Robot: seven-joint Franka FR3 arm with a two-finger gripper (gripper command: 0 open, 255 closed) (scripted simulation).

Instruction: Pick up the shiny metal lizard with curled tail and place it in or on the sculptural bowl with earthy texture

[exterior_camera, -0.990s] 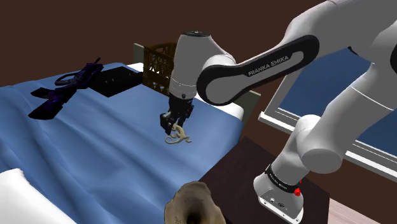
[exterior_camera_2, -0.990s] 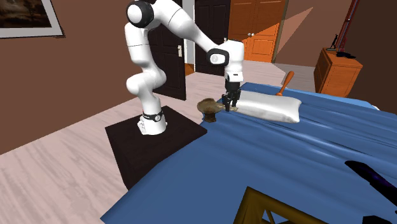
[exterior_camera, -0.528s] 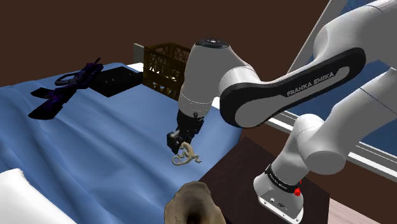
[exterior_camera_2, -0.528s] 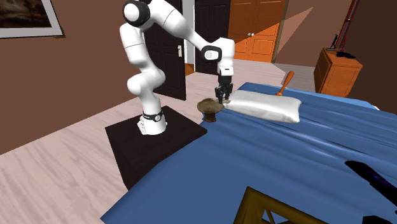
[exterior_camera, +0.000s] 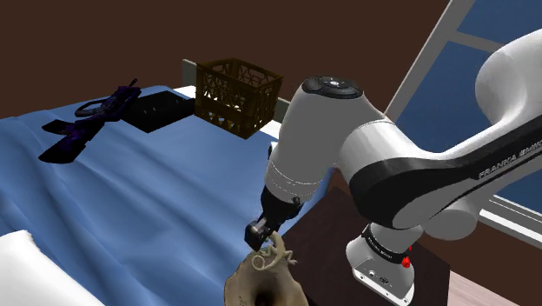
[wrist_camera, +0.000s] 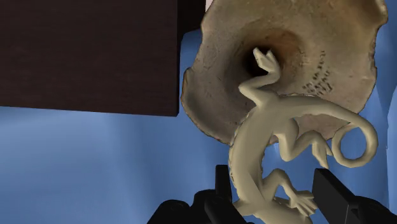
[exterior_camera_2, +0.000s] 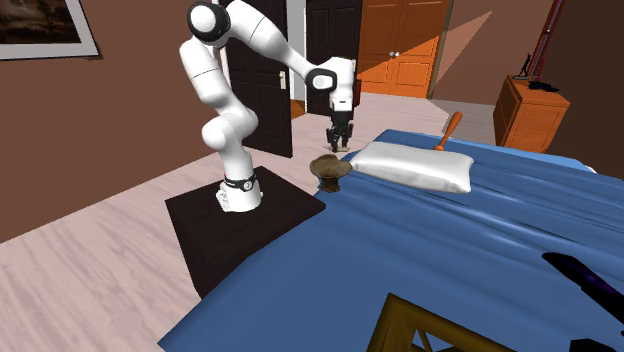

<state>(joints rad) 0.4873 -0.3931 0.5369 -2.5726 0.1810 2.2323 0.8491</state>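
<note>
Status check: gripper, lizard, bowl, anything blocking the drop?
Gripper shut on lizard, fingers clasping its body. Lizard hangs over bowl, hind foot toward its hollow, not released. Nothing between them; pillow beside bowl.

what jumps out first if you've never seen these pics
A big white arm bends low at the edge of the blue bed, its tool clasping a pale tan lizard with a curled tail. The lizard hangs just over a rough brown bowl, hind foot toward its dark hollow. A dark lattice crate stands beyond, at the bed's far edge.

Pale beige lizard (wrist_camera: 253, 149), tail curled, hangs above the rough brown bowl (wrist_camera: 324, 44).
</note>
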